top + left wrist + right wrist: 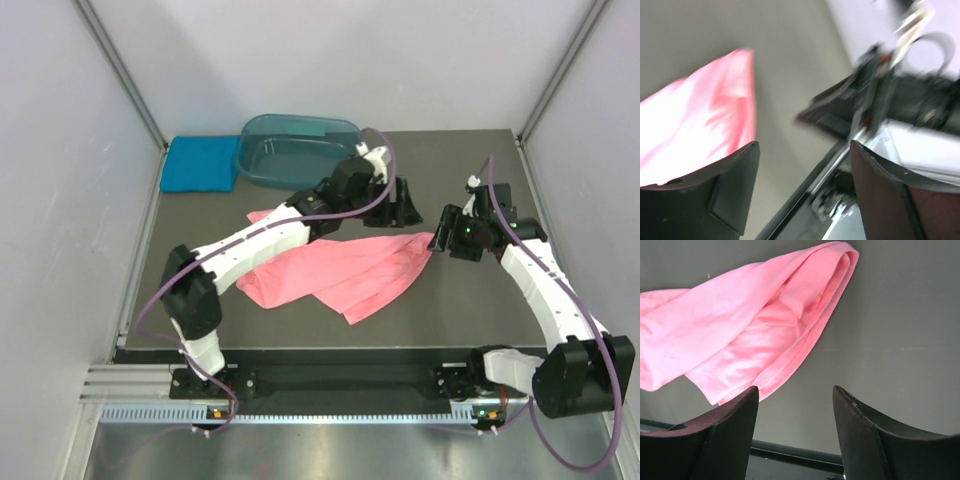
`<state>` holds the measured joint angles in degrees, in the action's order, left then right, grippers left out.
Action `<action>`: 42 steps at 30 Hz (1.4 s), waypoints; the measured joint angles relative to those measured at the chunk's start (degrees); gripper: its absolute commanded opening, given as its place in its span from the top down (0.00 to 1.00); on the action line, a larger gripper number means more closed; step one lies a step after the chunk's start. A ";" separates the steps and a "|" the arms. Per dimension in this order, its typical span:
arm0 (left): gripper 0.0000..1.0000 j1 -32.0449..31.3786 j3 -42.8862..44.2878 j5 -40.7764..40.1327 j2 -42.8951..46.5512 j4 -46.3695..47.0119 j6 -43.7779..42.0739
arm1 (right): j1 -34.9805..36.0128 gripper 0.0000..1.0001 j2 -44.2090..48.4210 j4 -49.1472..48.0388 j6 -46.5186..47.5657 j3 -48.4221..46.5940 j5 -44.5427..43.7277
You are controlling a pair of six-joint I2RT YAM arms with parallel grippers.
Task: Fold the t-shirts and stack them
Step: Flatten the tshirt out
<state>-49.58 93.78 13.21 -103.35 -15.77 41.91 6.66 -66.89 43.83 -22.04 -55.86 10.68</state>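
Salmon-pink t-shirt point(340, 270) crumpled at centre frame, teal-blue t-shirt point(200, 163) folded upper left, left gripper point(400, 204) and right gripper point(446, 237) jaws both spread.

T-shirts point(350, 272) point(198, 163) x2, tub point(262, 162) x1, tools point(804, 144) point(795, 389) x2

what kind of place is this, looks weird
Probably a robotics lab test cell, not a home: a white-and-black left arm and matching right arm bolted to a metal rail, with plain white panel walls boxing in a dark grey table.

Dark grey table point(450, 300) enclosed by pale walls point(60, 250).
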 measured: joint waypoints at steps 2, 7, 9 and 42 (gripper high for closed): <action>0.27 1.07 -5.25 -0.92 4.70 -1.81 -0.68 | -0.04 0.37 -0.02 0.00 0.17 -0.02 -0.72; 0.23 5.33 -22.93 -6.36 20.59 -6.91 -0.85 | 1.25 0.33 -3.02 -0.85 1.62 -0.07 -0.02; 0.21 8.61 -29.53 -7.76 27.23 -10.29 0.31 | 3.10 0.32 -6.25 -1.77 1.92 -0.07 1.25; 0.68 35.69 -57.07 -1.38 29.31 -10.64 1.11 | 31.43 0.41 -21.57 -19.76 -13.49 10.45 8.50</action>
<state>-13.89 36.71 11.84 -74.04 -26.41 43.03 38.09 -88.47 24.08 -35.53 -45.41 19.18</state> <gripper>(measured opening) 0.487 0.616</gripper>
